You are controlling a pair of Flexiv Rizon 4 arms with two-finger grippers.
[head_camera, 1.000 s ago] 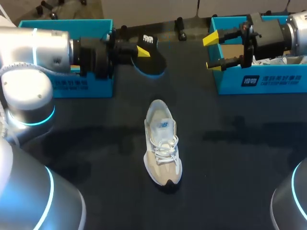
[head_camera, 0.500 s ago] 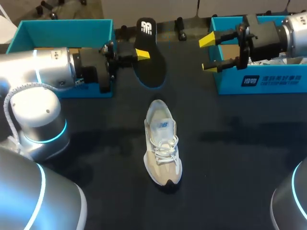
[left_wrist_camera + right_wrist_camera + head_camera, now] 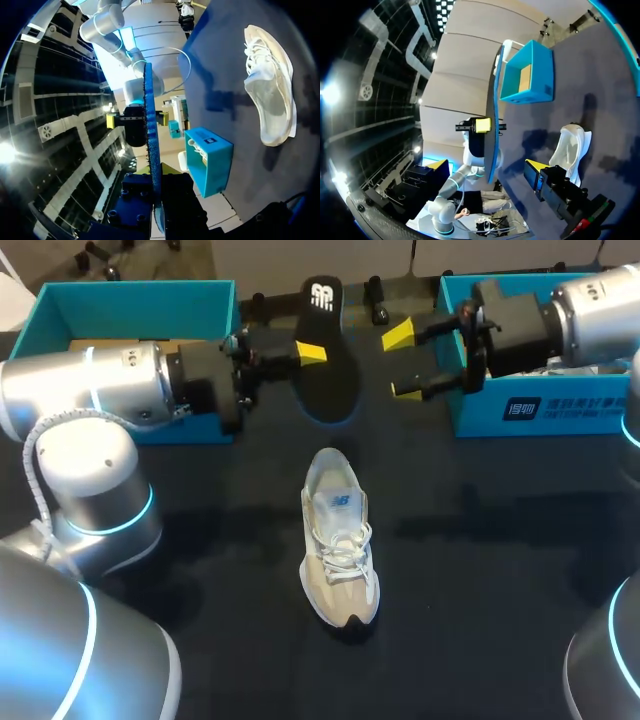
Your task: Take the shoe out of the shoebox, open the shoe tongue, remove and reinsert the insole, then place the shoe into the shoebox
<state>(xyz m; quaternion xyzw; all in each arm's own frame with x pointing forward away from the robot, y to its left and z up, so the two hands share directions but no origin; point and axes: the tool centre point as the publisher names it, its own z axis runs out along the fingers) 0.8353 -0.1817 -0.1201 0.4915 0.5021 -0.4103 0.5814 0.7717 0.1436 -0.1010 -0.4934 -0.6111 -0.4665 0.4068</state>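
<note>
We see a dark bench (image 3: 500, 570) spread beneath both jaws, and two small black fixtures (image 3: 377, 302) at its edge beyond them.

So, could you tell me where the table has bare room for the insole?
Bare table lies left of the shoe, and right of it before the right shoebox. Crowded between that and the left shoebox: the left gripper holds the insole, the right gripper open beside it.

Black, blue-edged insole (image 3: 328, 365) in the yellow-tipped left end effector (image 3: 306, 352); shoe (image 3: 338, 540) white and beige, toe possibly dark; shoebox (image 3: 580, 408) teal.
</note>
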